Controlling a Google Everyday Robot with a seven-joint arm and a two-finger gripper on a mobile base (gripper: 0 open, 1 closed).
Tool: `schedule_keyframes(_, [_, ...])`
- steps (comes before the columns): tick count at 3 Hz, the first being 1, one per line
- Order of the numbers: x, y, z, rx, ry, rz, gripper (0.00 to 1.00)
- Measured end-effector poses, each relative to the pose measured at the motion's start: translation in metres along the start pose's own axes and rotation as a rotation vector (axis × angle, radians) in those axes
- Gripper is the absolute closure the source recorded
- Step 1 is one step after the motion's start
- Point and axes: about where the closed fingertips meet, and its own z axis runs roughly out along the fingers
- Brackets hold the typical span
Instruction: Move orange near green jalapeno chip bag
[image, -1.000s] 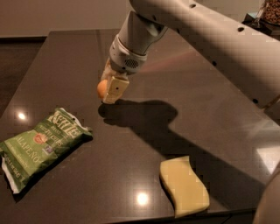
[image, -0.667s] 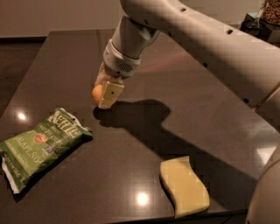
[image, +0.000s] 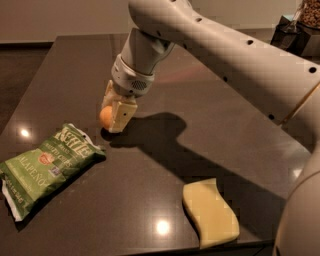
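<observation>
The orange (image: 105, 116) is a small round fruit between the cream fingers (image: 122, 115) of my gripper (image: 113, 119), just above or on the dark table. The gripper is opening around the orange, which is partly hidden behind the near finger. The green jalapeno chip bag (image: 42, 165) lies flat on the table at the left front, its upper right corner a short way below and left of the orange. The two are apart.
A pale yellow wavy sponge (image: 210, 212) lies near the front edge of the dark table (image: 165, 165), right of centre. My arm (image: 215, 45) spans the upper right and casts a shadow across the table middle. Dark objects (image: 295, 27) stand at the far right.
The gripper with the orange has moved left and toward the front, closer to the chip bag's upper right corner. The bag and sponge have not moved.
</observation>
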Motion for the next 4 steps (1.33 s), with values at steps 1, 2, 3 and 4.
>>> schedule_keyframes(1, [-0.004, 0.004, 0.007, -0.026, -0.010, -0.029, 0.64])
schedule_keyframes(2, [-0.006, 0.008, 0.015, -0.057, -0.020, -0.049, 0.35])
schedule_keyframes(3, [-0.007, 0.007, 0.018, -0.058, -0.021, -0.051, 0.00])
schedule_keyframes(4, [-0.007, 0.007, 0.018, -0.058, -0.021, -0.051, 0.00])
